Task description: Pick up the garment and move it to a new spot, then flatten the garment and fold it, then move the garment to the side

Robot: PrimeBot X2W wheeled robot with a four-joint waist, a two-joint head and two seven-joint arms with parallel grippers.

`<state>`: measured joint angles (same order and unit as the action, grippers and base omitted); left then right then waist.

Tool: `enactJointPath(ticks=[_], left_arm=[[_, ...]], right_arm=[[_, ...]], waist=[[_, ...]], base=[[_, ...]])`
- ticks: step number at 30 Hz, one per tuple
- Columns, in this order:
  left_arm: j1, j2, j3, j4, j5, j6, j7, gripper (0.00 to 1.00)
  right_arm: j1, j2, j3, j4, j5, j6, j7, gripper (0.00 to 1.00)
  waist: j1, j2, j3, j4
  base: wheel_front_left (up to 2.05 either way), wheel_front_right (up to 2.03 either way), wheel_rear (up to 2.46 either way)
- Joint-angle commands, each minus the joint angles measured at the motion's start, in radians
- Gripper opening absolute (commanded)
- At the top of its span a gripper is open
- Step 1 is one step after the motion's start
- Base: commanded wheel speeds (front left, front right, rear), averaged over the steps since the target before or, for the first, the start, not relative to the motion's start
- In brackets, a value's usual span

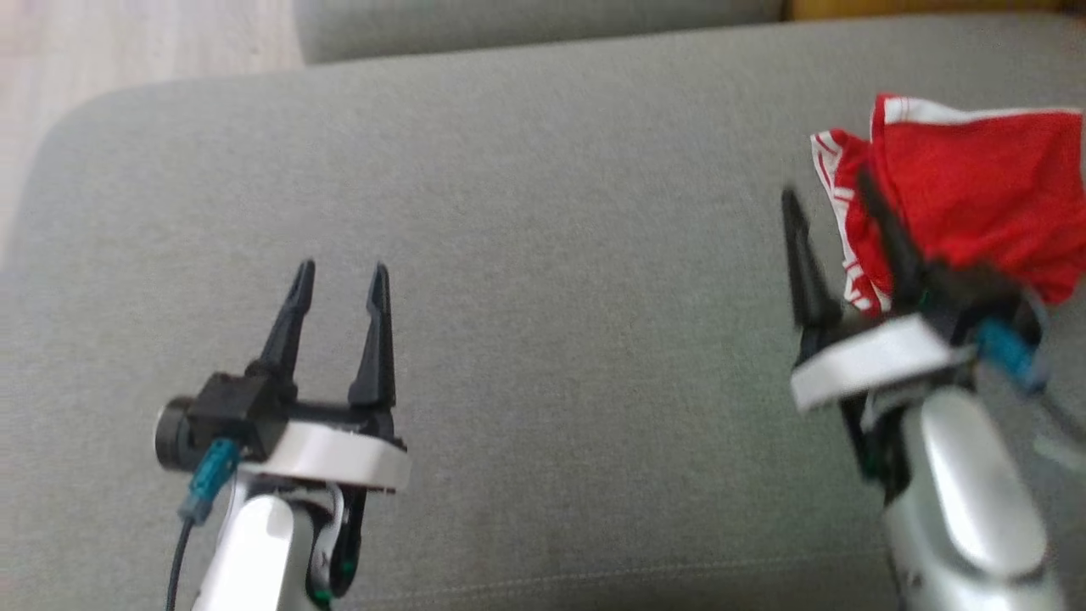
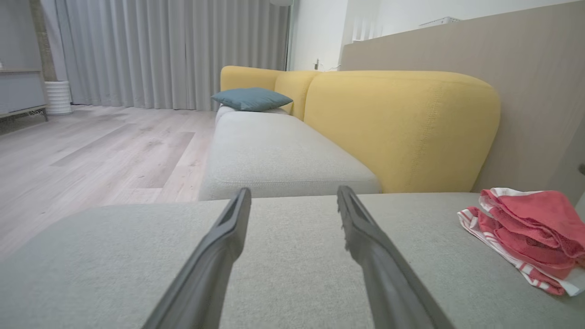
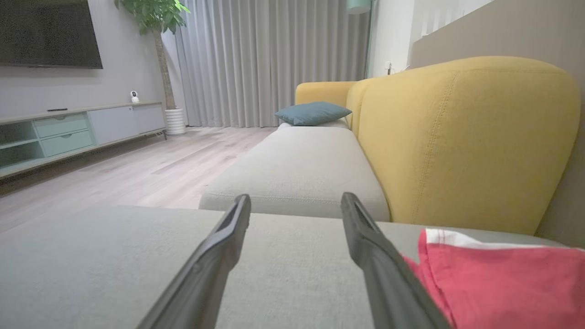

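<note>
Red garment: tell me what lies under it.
The red garment lies folded on the grey seat cushion, which shows along its near edge. Anything its folds cover is hidden.

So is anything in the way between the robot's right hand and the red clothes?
Nothing visible is. The open right gripper sits right beside the red garment, with bare grey sofa seat between its fingers.

Head camera downward; wrist cameras low over seat [image 1: 543, 170], sharing garment [image 1: 976, 195]
</note>
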<state>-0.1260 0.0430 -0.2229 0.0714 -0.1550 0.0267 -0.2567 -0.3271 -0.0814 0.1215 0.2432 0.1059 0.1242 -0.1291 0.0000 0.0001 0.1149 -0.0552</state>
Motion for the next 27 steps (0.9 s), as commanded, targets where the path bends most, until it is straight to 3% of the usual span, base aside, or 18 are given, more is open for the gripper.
enactJointPath(ticks=[1, 15, 27], left_arm=[[-0.016, 0.007, 0.025, -0.028, -0.013, 0.004, -0.005, 1.00], [0.048, 0.007, 0.026, -0.025, -0.033, 0.018, -0.005, 1.00], [0.048, 0.007, 0.026, -0.030, -0.030, 0.008, -0.005, 1.00]], right_arm=[[0.011, 0.013, 0.017, -0.038, -0.016, 0.007, -0.025, 1.00], [0.168, 0.031, 0.008, -0.044, 0.087, 0.007, -0.112, 1.00], [0.171, 0.031, 0.015, -0.038, 0.105, 0.007, -0.129, 1.00]], waist=[[0.0000, -0.0001, -0.033, 0.022], [0.0000, -0.0001, -0.067, 0.032], [0.0000, -0.0001, -0.066, 0.026]], base=[[0.00, 0.00, 0.00], [0.00, 0.00, 0.00], [0.00, 0.00, 0.00]])
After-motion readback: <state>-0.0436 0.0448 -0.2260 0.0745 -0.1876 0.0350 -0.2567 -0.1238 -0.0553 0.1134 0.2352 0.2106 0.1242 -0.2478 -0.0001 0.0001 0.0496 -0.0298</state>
